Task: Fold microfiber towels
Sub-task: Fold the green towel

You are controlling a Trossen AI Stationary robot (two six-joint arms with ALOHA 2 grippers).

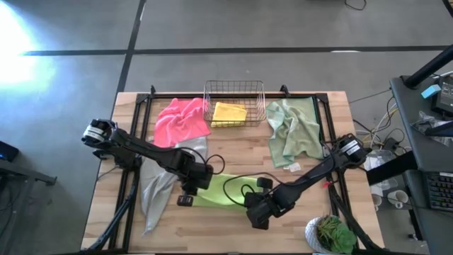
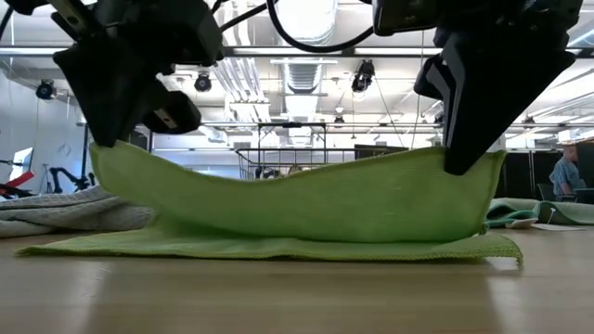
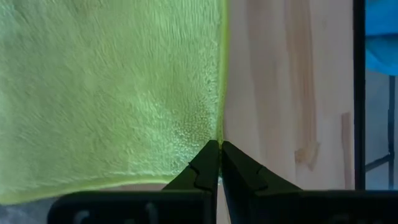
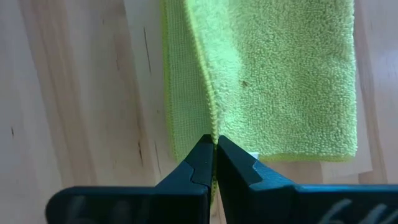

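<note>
Hands point(image 2: 121, 130) point(image 2: 469, 153) pinching lifted lime green towel point(image 2: 306, 209) edge

A copper wire basket point(image 1: 234, 101) stands at the far edge of a pale wooden table point(image 1: 212, 227) on a grey concrete floor point(image 1: 233, 28). A small potted plant point(image 1: 331, 234) sits at the table's near right corner. Beyond, a person point(image 2: 564, 174) stands at the right under ceiling ducts and lights point(image 2: 306, 23).
</note>
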